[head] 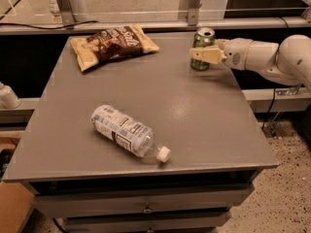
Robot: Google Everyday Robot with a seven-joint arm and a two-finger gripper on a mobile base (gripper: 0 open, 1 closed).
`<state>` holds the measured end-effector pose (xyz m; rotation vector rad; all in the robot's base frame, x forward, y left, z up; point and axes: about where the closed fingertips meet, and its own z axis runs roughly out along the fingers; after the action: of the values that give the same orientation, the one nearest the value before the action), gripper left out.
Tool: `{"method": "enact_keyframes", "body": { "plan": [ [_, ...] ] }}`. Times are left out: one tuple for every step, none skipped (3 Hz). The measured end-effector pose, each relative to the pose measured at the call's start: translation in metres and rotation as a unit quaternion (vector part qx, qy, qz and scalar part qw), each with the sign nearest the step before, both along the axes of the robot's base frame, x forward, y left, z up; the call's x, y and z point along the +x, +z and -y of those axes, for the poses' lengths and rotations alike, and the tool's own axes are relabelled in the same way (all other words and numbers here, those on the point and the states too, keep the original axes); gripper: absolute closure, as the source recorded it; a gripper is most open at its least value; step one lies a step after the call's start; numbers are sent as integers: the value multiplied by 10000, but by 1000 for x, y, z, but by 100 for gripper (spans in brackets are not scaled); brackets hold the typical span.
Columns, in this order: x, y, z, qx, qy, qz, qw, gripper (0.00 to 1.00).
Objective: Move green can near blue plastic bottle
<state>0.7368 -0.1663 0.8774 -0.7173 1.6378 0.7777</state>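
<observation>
The green can stands upright near the far right edge of the grey table. My gripper reaches in from the right on a white arm and sits level with the can's middle, crossing in front of it. The can rests on the table. The blue plastic bottle lies on its side at the front middle of the table, its white cap pointing to the front right. It lies well apart from the can.
A tan and brown snack bag lies at the far left of the table. A rail and metal posts run behind the table. Drawers sit under the front edge. The floor drops away to the right.
</observation>
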Motion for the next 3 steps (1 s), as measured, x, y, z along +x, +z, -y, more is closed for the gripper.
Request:
{"method": "enact_keyframes", "body": {
  "plan": [
    [-1, 3, 0, 2, 19, 33, 10000, 65],
    [-9, 15, 3, 14, 98, 0, 10000, 87],
    [-32, 40, 4, 17, 223, -7, 9998, 100]
  ]
}}
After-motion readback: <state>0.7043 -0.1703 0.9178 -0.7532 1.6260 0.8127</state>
